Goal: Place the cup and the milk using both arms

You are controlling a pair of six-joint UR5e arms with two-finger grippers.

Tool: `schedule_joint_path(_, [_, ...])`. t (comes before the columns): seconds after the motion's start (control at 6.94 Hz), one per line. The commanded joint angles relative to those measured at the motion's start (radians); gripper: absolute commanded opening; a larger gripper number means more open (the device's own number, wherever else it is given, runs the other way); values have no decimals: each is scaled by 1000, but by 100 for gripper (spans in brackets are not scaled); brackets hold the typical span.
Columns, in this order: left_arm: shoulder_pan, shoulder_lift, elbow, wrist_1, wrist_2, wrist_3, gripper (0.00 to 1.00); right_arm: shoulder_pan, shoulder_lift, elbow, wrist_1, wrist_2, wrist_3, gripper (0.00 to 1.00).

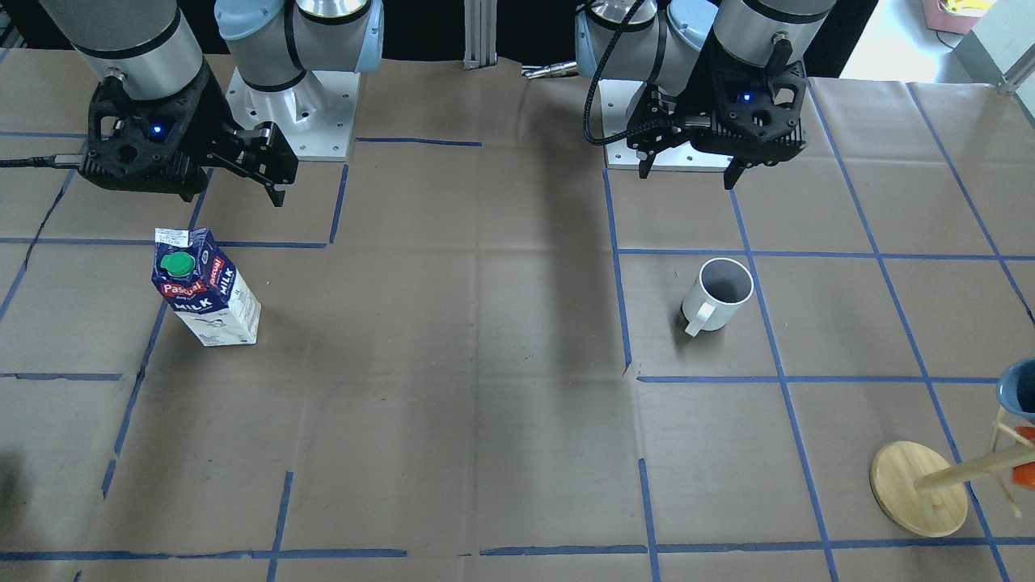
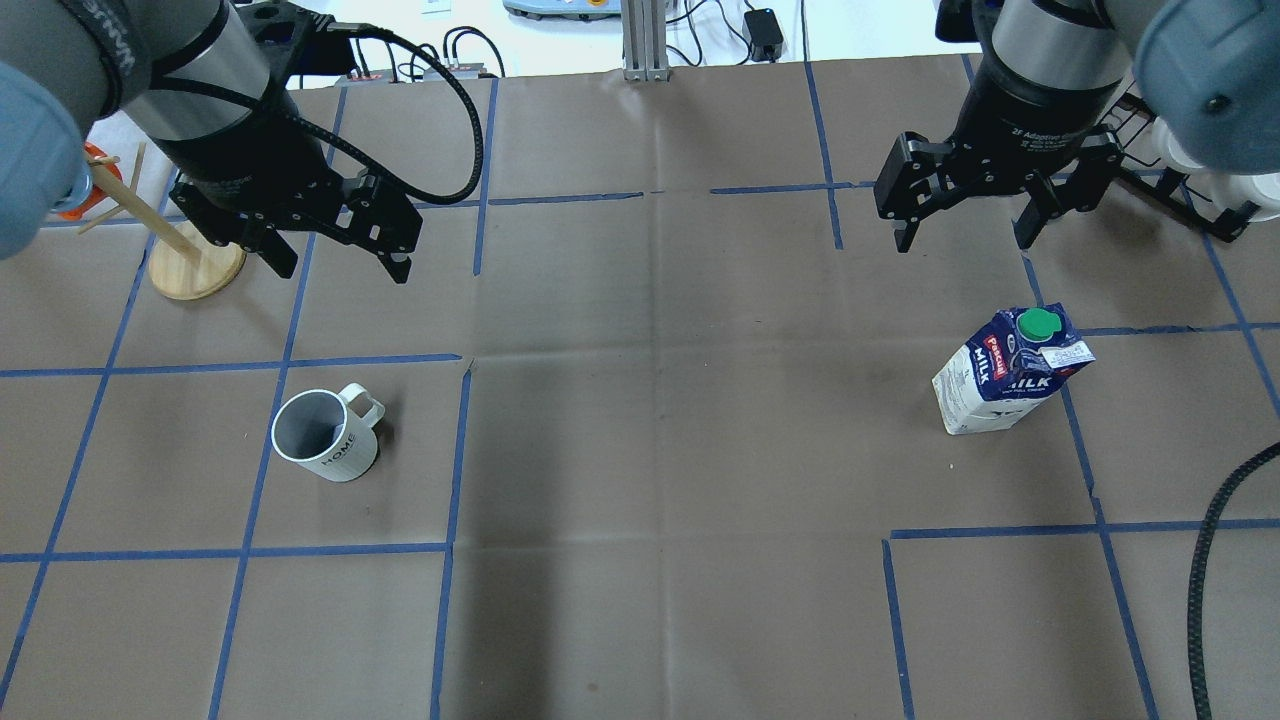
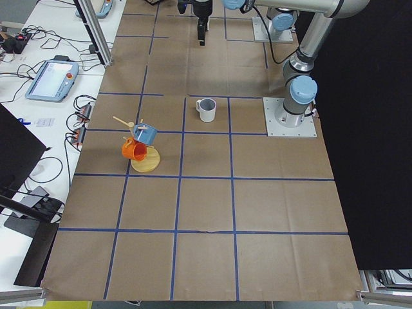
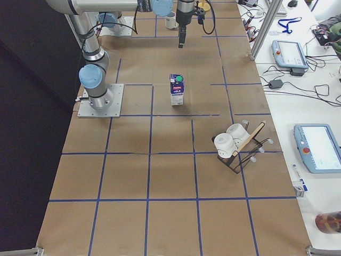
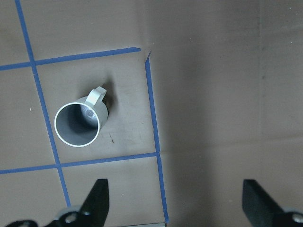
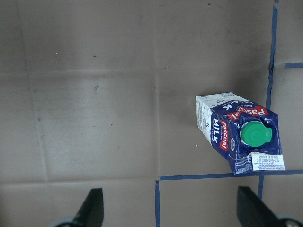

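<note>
The white cup (image 2: 325, 435) stands upright on the brown table cover, handle towards the far side; it also shows in the front view (image 1: 718, 293) and the left wrist view (image 5: 78, 124). My left gripper (image 2: 342, 270) hangs open and empty above the table, beyond the cup (image 1: 687, 176). The milk carton (image 2: 1005, 370) stands upright with its green cap up, also in the front view (image 1: 206, 287) and the right wrist view (image 6: 239, 132). My right gripper (image 2: 962, 243) hangs open and empty beyond the carton (image 1: 234, 190).
A wooden mug tree (image 2: 197, 270) with a blue and an orange cup (image 3: 135, 149) stands far left of the cup. A black wire rack with white cups (image 4: 234, 146) stands at the far right. Blue tape lines divide the table cover into squares.
</note>
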Motion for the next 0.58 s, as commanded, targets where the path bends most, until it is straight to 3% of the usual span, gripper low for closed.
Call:
schedule_joint_path(0.0, [1,3,-2,7,0,1,100,0,0,0,0,0,0,100])
schedule_joint_path(0.43, [1,22,-23,7,0,-4,100,0,0,0,0,0,0,100])
